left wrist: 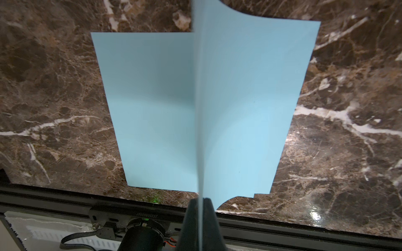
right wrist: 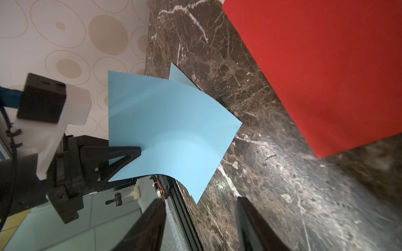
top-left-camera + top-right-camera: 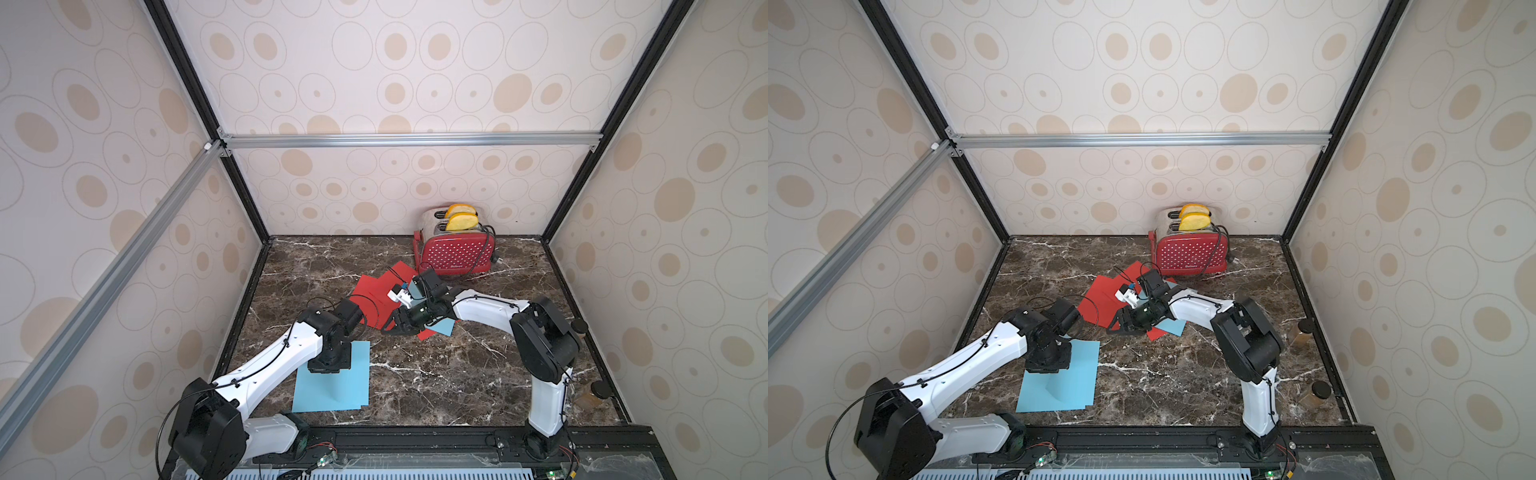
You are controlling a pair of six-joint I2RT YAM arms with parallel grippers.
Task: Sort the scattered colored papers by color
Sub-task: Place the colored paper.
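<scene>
Bright even light, glare on the marble tabletop (image 1: 315, 214), nearest edge of the blue paper (image 1: 250, 97) blurred.

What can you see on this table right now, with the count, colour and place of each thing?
red papers: several overlapping, exact count unclear, bright red, mid-table in front of the toaster.
blue stack: at least one flat sheet, sky-blue, front of the table by the left arm.
lifted blue paper: one, sky-blue, curling up above the blue stack.
stray blue paper: at least one, sky-blue, at the red pile's near edge under the right arm.
toaster: one, red with white dots, back of the table.
bread slices: two, yellow, in the toaster's slots.
jars: two, brownish with black lids, along the table's right edge.
table: one, dark brown marble.
left gripper: fingers shut on the lifted blue paper's edge.
right gripper: fingers apart, empty.
</scene>
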